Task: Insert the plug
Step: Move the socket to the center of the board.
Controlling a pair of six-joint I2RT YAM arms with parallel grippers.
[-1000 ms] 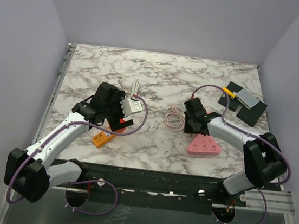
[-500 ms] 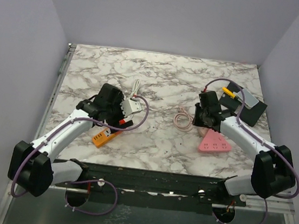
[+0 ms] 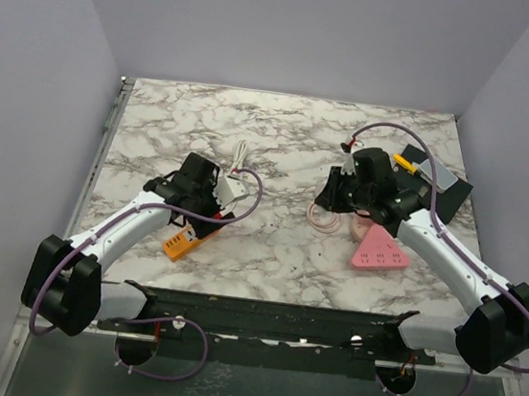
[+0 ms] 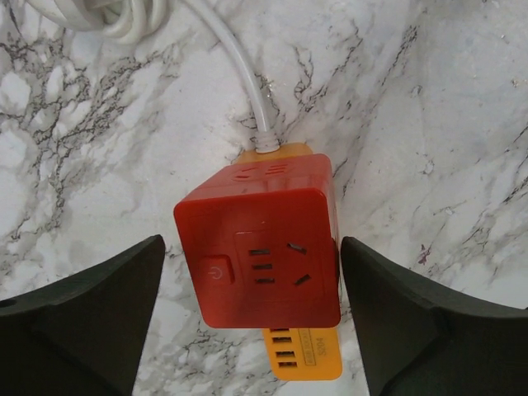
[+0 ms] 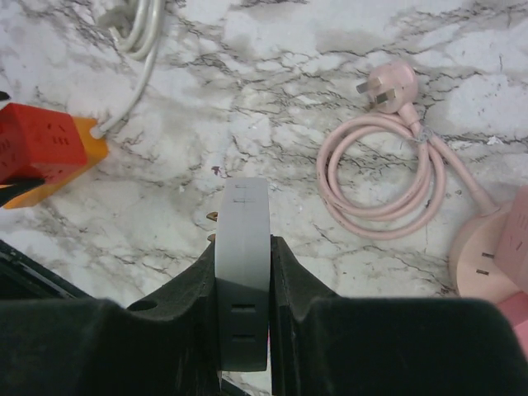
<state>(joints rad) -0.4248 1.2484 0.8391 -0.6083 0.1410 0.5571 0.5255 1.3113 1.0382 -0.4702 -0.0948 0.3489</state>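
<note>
My right gripper [image 5: 242, 276] is shut on the plug [image 5: 242, 239], a flat grey-white body standing on edge between the pads, with brass prongs showing on its left side. In the top view the right gripper [image 3: 341, 186] hovers above the table's middle right. A red cube socket [image 4: 264, 256] lies on top of an orange USB strip [image 4: 307, 355], with its white cord [image 4: 239, 74] leading away. My left gripper [image 4: 252, 280] is open astride the cube; there is a gap on the left, and the right finger [image 4: 412, 322] is close to its side. The top view shows the left gripper [image 3: 209, 191] over the cube.
A pink triangular power strip [image 3: 380, 253] lies right of centre, its coiled pink cable [image 5: 379, 186] and pink plug [image 5: 388, 82] beside it. A black mat [image 3: 442, 203] with a yellow item [image 3: 406, 162] sits at the back right. White coiled cord [image 3: 239, 156] lies behind the left gripper.
The right arm has carried the grey plug up and to the left, away from the pink strip. The left gripper has shifted over the red cube and narrowed slightly.
</note>
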